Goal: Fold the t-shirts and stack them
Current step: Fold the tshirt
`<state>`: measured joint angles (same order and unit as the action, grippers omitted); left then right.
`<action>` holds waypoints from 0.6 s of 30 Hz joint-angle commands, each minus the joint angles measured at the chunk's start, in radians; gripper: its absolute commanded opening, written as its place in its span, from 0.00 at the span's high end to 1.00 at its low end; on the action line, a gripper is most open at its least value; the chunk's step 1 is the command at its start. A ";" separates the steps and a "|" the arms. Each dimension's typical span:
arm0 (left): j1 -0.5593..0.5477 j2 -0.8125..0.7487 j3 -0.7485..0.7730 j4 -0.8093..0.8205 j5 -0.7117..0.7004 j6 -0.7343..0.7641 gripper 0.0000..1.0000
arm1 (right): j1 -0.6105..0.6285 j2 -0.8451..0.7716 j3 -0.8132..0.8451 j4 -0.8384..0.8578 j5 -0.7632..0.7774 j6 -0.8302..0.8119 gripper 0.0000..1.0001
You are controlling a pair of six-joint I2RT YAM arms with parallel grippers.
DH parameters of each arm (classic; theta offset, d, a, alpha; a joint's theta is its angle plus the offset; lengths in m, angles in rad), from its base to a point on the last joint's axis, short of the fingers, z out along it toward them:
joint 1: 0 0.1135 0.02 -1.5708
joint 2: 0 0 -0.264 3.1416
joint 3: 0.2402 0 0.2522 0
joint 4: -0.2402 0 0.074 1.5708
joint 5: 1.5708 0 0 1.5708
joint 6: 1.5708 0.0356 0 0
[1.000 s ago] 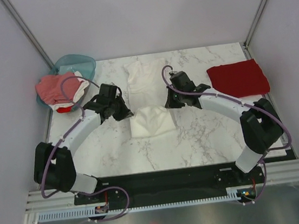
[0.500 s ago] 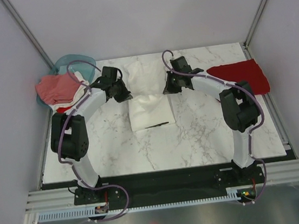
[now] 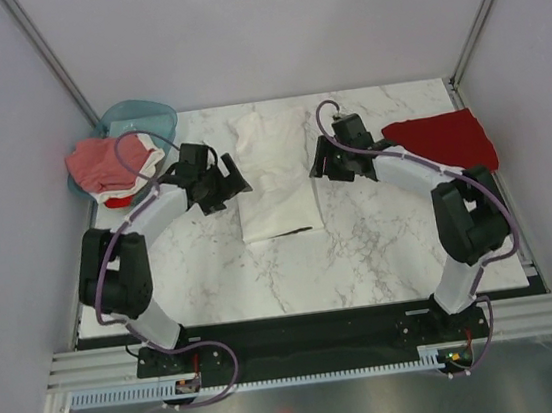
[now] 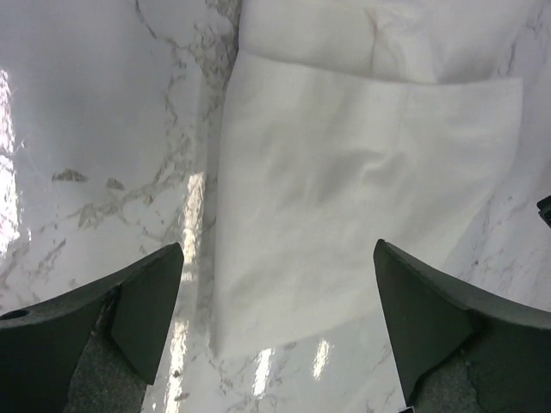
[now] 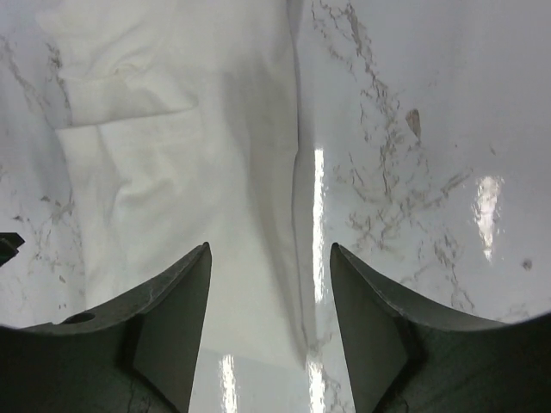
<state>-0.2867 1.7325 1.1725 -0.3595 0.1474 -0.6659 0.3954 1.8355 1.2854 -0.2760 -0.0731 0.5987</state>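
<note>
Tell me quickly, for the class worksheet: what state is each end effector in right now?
Left end effector: open, holding nothing, over the white shirt.
Right end effector: open, holding nothing.

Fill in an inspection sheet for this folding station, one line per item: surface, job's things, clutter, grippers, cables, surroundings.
Surface: white marble-patterned tabletop, glossy, no spills seen.
Job's things: white cotton t-shirt partly folded at mid-table; dark red cotton t-shirt folded flat at the far right; heap of pinkish-red and white t-shirts unfolded at the far left.
Clutter: teal translucent plastic basket holding that heap; nothing else seen.
Grippers: left pincer open over the white shirt's left edge; right pincer open over its right edge; both hold nothing.
Cables: purple cables looped along both arms, clear of the cloth.
Surroundings: pale grey enclosure walls.
</note>
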 commanded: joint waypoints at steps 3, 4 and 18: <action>-0.041 -0.223 -0.167 0.074 0.035 -0.017 0.05 | 0.019 -0.179 -0.147 0.064 -0.049 -0.017 0.36; -0.048 -0.238 -0.187 0.094 0.043 -0.017 0.07 | 0.022 -0.189 -0.178 0.098 -0.066 -0.020 0.37; -0.068 -0.079 -0.220 0.260 0.189 0.046 0.28 | 0.026 0.076 -0.124 0.357 -0.332 0.030 0.68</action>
<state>-0.3531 1.6142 0.9066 -0.1387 0.2977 -0.6632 0.4191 1.8912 1.1286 -0.0029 -0.3561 0.6067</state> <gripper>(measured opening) 0.720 0.323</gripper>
